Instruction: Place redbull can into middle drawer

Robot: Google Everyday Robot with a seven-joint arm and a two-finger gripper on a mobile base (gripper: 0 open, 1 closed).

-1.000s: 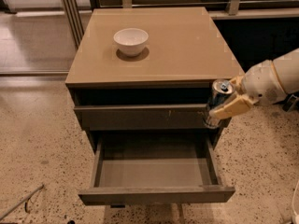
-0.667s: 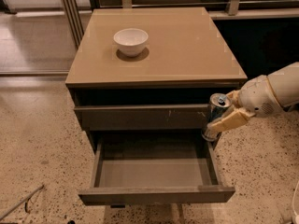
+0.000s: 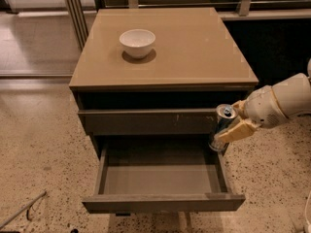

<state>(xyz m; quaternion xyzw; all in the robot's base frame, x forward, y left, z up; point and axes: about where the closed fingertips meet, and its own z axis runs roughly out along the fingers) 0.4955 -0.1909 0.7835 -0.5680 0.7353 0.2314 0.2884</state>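
The redbull can (image 3: 221, 126) is a slim blue-and-silver can with a silver top. My gripper (image 3: 234, 124) is shut on it and holds it nearly upright in the air at the right side of the cabinet, over the back right corner of the middle drawer (image 3: 163, 178). That drawer is pulled out, and its flat inside is bare. The white arm reaches in from the right edge.
A white bowl (image 3: 137, 42) stands on the tan cabinet top (image 3: 194, 47). The drawer front above (image 3: 146, 122), with small pale scratches, is shut. Speckled floor surrounds the cabinet. A thin metal rod (image 3: 22, 210) lies on the floor at the lower left.
My gripper has moved down and slightly left with the can, from beside the cabinet's top edge to beside the scratched drawer front.
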